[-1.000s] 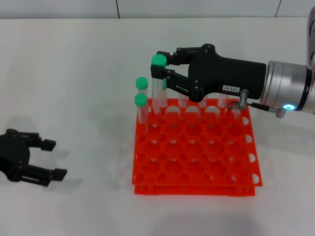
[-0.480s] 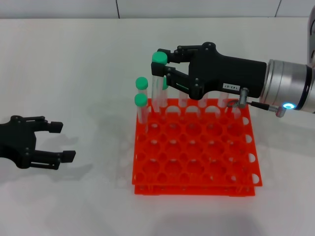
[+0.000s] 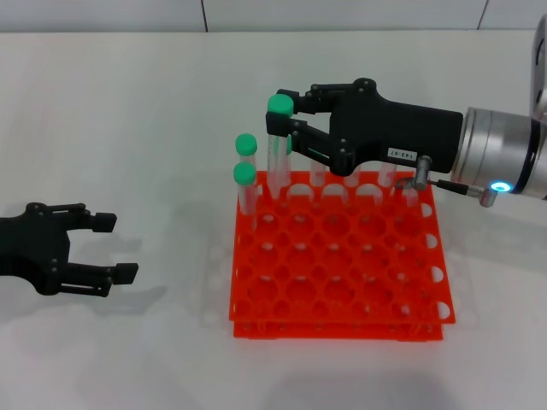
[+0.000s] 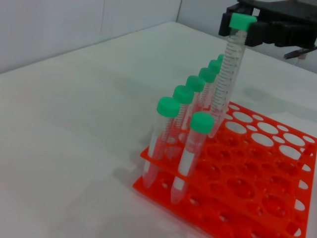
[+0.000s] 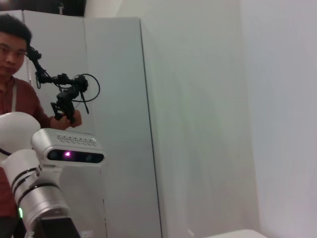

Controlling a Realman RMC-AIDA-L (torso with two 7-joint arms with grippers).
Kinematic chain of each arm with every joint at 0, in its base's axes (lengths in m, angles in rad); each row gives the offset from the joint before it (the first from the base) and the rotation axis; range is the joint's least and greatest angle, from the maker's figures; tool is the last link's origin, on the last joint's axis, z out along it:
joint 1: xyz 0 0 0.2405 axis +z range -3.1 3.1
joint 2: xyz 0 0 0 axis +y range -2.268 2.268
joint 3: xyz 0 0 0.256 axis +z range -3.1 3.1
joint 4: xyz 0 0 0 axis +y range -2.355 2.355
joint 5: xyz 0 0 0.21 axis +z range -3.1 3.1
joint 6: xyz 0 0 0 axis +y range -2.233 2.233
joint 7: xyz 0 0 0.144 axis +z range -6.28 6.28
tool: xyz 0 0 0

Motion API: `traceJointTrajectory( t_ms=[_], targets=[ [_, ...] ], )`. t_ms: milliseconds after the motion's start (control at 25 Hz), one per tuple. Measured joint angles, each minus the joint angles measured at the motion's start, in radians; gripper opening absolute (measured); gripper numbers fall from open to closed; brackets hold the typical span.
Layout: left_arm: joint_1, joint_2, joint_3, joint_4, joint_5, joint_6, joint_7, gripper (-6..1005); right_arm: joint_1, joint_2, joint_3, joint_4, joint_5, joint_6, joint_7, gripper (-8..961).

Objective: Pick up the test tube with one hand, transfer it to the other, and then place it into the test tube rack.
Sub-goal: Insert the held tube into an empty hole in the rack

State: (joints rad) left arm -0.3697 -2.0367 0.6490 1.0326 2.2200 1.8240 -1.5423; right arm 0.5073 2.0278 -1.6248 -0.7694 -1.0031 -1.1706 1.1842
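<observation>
My right gripper (image 3: 280,115), black with a white label, is shut on the test tube (image 3: 278,149) just under its green cap. It holds the tube nearly upright over the back left part of the red-orange rack (image 3: 338,318). The tube's lower tip reaches the rack's top tier; I cannot tell whether it is inside a hole. In the left wrist view the held tube (image 4: 227,79) leans beside the row of racked tubes, with the right gripper (image 4: 247,29) at its cap. My left gripper (image 3: 115,248) is open and empty, low over the table far left of the rack.
Two green-capped tubes (image 3: 246,143) (image 3: 244,174) stand at the rack's left edge and several more (image 4: 195,87) along its back row. Most rack (image 4: 257,198) holes are free. The right wrist view shows a wall, a person (image 5: 12,64) and my left arm (image 5: 69,146).
My left gripper has moved right and farther from me, away from the left edge. My right gripper has shifted the tube slightly to the right over the rack.
</observation>
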Motion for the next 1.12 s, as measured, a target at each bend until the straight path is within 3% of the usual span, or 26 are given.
traceJointTrajectory(
  t_ms=[1120],
  targets=[
    [0.0,-0.002,0.006,-0.002,0.07,0.007,-0.007,884,0.025,0.0,-0.067,0.069,0.063,0.042,-0.038,264]
  ],
)
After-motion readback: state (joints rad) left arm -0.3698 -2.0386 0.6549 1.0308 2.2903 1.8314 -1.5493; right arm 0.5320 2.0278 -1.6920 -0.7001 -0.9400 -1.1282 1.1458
